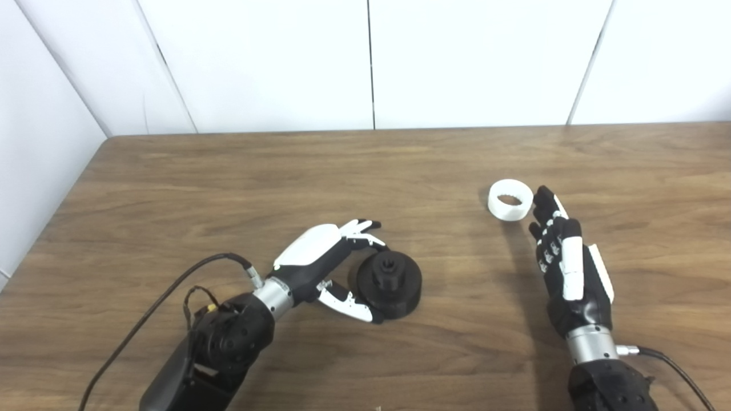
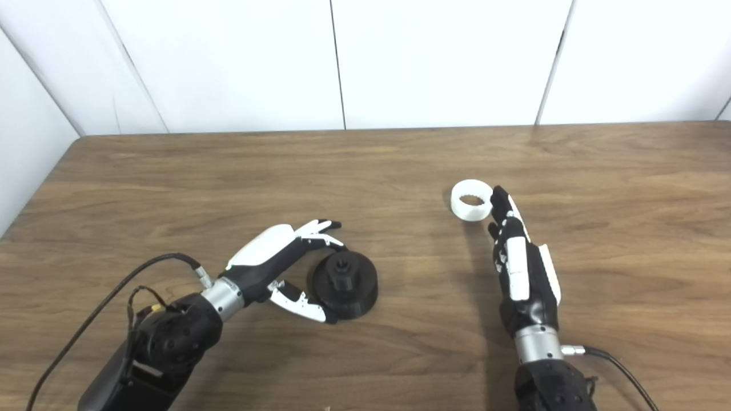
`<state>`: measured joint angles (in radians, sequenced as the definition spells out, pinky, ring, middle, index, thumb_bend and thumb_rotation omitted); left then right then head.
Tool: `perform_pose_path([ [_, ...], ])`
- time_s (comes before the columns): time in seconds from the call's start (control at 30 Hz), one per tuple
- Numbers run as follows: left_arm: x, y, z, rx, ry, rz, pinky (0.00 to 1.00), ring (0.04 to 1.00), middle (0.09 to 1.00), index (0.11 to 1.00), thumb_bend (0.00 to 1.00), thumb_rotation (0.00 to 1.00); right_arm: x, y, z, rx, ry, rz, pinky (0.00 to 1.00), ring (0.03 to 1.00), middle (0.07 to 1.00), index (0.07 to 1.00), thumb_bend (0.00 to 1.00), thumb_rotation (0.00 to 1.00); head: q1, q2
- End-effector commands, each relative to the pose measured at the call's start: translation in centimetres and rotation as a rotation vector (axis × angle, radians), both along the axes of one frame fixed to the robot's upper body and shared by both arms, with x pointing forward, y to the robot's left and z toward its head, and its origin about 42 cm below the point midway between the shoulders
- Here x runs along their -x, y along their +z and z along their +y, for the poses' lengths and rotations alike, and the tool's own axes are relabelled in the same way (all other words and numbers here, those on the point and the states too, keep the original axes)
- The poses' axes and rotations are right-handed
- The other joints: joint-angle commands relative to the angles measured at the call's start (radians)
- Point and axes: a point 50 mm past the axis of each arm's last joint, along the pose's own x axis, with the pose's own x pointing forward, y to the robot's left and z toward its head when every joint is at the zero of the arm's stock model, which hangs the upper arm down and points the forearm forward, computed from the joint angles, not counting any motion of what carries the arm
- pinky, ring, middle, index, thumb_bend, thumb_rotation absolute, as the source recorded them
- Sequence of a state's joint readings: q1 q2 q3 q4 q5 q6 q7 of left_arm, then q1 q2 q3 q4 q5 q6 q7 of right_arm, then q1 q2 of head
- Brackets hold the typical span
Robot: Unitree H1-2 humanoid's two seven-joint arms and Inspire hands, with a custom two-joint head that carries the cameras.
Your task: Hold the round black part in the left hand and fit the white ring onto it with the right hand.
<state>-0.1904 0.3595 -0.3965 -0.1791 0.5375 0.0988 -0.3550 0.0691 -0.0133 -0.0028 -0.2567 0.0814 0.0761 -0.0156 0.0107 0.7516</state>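
The round black part (image 1: pixel 390 283) rests flat on the wooden table (image 1: pixel 365 165), a raised hub at its centre. My left hand (image 1: pixel 331 262) curls around its left side, fingers at the far rim and thumb at the near rim, touching or nearly touching it. The white ring (image 1: pixel 510 200) lies on the table to the right, hole facing up. My right hand (image 1: pixel 562 257) is open, fingers stretched out flat, fingertips well above the table. The same scene shows in the right eye view: black part (image 2: pixel 345 283), ring (image 2: pixel 471 200).
White wall panels (image 1: pixel 365 63) stand behind the table's far edge. A black cable (image 1: pixel 154 308) loops from my left forearm over the table's near left. Another cable (image 1: pixel 674 365) trails from my right wrist.
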Motion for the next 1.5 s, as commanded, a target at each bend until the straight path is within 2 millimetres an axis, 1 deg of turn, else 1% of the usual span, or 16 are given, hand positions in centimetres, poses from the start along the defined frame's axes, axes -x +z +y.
perform_pose_path([
  [0.0, 0.7, -0.2, -0.7, -0.025, -0.049, -0.004, 0.93, 1.000, 0.978, 0.700, 0.76, 0.29, 1.3, 0.2, 0.1, -0.016, -0.008, -0.017, 1.00, 1.000, 0.974, 0.958, 0.71, 1.00, -0.001, 0.000],
  [0.13, 1.0, -0.3, -1.0, -0.027, -0.058, 0.000, 0.92, 1.000, 0.985, 0.703, 0.75, 0.30, 1.3, 0.3, 0.1, -0.021, -0.011, -0.020, 1.00, 1.000, 0.972, 0.952, 0.69, 1.00, -0.004, 0.001],
  [0.53, 1.4, -0.8, -1.4, -0.019, -0.064, 0.003, 0.92, 1.000, 0.981, 0.702, 0.75, 0.29, 1.1, 0.8, -0.3, 0.001, -0.020, -0.027, 1.00, 1.000, 0.970, 0.950, 0.72, 1.00, -0.006, 0.000],
  [0.6, 1.4, -0.8, -1.5, -0.019, -0.062, 0.004, 0.92, 1.000, 0.980, 0.702, 0.75, 0.28, 0.8, 1.3, -0.5, 0.024, -0.030, -0.047, 0.99, 0.990, 0.963, 0.940, 0.71, 0.92, -0.009, 0.003],
  [0.63, 1.4, -0.9, -1.5, -0.019, -0.062, 0.006, 0.92, 1.000, 0.980, 0.702, 0.75, 0.28, 0.4, 1.9, -1.1, 0.143, -0.055, -0.065, 0.99, 0.986, 0.961, 0.937, 0.70, 0.89, -0.014, 0.002],
  [0.67, 1.4, -0.9, -1.5, -0.020, -0.063, 0.006, 0.92, 1.000, 0.980, 0.702, 0.75, 0.28, 0.1, 2.4, -1.5, 0.230, -0.075, -0.079, 0.89, 0.940, 0.935, 0.911, 0.68, 0.76, -0.013, 0.001],
  [0.7, 1.4, -1.0, -1.6, -0.021, -0.063, 0.007, 0.92, 1.000, 0.980, 0.702, 0.75, 0.29, -0.2, 3.0, -2.0, 0.348, -0.108, -0.095, 0.84, 0.916, 0.922, 0.897, 0.66, 0.69, -0.012, 0.001],
  [0.73, 1.4, -1.0, -1.6, -0.022, -0.064, 0.007, 0.91, 1.000, 0.980, 0.702, 0.75, 0.29, -0.6, 3.6, -2.5, 0.452, -0.144, -0.100, 0.85, 0.900, 0.901, 0.860, 0.71, 0.56, -0.016, 0.001],
  [0.77, 1.4, -1.0, -1.6, -0.021, -0.065, 0.006, 0.91, 1.000, 0.980, 0.702, 0.75, 0.29, -1.0, 4.2, -2.8, 0.546, -0.177, -0.105, 0.86, 0.901, 0.895, 0.843, 0.75, 0.52, -0.016, 0.001],
  [0.8, 1.3, -1.0, -1.7, -0.021, -0.065, 0.006, 0.91, 1.000, 0.980, 0.702, 0.75, 0.28, -1.6, 5.0, -3.3, 0.638, -0.209, -0.116, 0.90, 0.922, 0.892, 0.824, 0.79, 0.47, -0.017, -0.001],
  [0.87, 1.3, -1.0, -1.8, -0.022, -0.064, 0.006, 0.91, 1.000, 0.981, 0.702, 0.75, 0.28, -3.0, 6.2, -4.0, 0.751, -0.241, -0.133, 0.97, 0.980, 0.915, 0.820, 0.83, 0.42, -0.016, -0.001],
  [0.93, 1.3, -1.1, -1.9, -0.022, -0.063, 0.005, 0.92, 1.000, 0.981, 0.703, 0.76, 0.28, -4.5, 7.1, -4.6, 0.814, -0.251, -0.137, 0.99, 0.995, 0.946, 0.827, 0.86, 0.38, -0.014, -0.003],
  [0.97, 1.2, -1.2, -1.9, -0.021, -0.061, 0.007, 0.93, 1.000, 0.981, 0.702, 0.76, 0.27, -5.2, 7.4, -4.8, 0.838, -0.254, -0.138, 1.00, 0.999, 0.957, 0.825, 0.88, 0.34, -0.013, -0.002],
  [1.13, 1.2, -1.3, -1.9, -0.018, -0.063, 0.000, 0.93, 1.000, 0.981, 0.701, 0.76, 0.28, -8.5, 7.8, -5.2, 0.874, -0.239, -0.126, 1.00, 1.000, 0.959, 0.771, 0.91, 0.29, -0.007, -0.005],
  [1.23, 1.3, -1.3, -1.9, -0.019, -0.063, -0.001, 0.93, 1.000, 0.981, 0.702, 0.75, 0.29, -10.0, 7.6, -5.3, 0.913, -0.212, -0.104, 1.00, 1.000, 0.967, 0.750, 0.91, 0.31, -0.004, -0.005],
  [1.47, 1.3, -1.3, -1.5, -0.027, -0.058, 0.006, 0.91, 1.000, 0.983, 0.705, 0.75, 0.30, -12.5, 7.0, -5.4, 0.975, -0.160, -0.061, 1.00, 1.000, 0.973, 0.719, 0.96, 0.32, -0.003, -0.011],
])
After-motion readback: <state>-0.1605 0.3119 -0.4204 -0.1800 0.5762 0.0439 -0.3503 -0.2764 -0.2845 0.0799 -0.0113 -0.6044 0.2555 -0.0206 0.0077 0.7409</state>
